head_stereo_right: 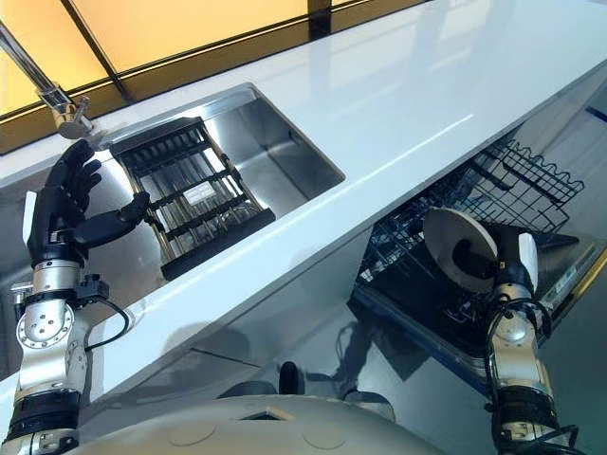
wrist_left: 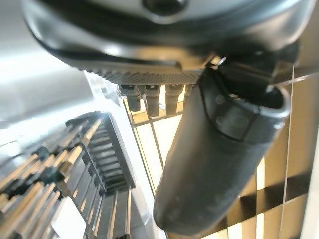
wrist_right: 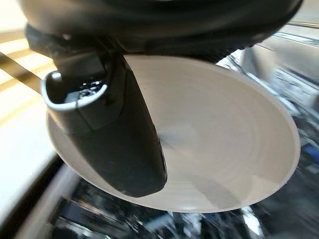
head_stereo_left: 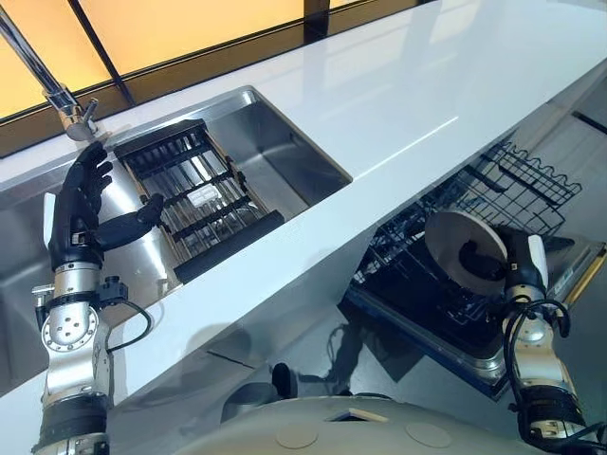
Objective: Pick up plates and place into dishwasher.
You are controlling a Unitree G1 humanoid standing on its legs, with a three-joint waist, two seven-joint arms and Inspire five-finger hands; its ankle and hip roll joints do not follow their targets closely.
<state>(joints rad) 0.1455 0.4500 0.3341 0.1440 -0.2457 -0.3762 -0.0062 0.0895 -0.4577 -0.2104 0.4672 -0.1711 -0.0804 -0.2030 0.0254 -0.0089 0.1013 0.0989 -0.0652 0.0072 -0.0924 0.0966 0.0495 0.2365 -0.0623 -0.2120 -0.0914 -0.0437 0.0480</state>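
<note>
hovering over the steel sink (head_stereo_left: 285,152), the left hand (head_stereo_left: 81,204) is spread loose beside its slatted dark drying rack (head_stereo_left: 194,194) (nothing held). right hand (head_stereo_left: 488,261) pinches a round, smooth white plate (head_stereo_left: 455,242), tilted on edge just above the dishwasher's black wire rack (head_stereo_left: 517,180).

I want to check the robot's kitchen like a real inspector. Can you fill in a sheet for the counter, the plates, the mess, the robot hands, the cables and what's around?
Surface: white counter, bare and glossy.
Job's things: one plate held above the open dishwasher rack; no other plates seen.
Clutter: dark drying rack in the steel sink.
Robot hands: right robot hand curled round the plate; left robot hand open above the sink.
Cables: black ones looped along both robot arms.
Surroundings: faucet; orange-lit window behind.
</note>
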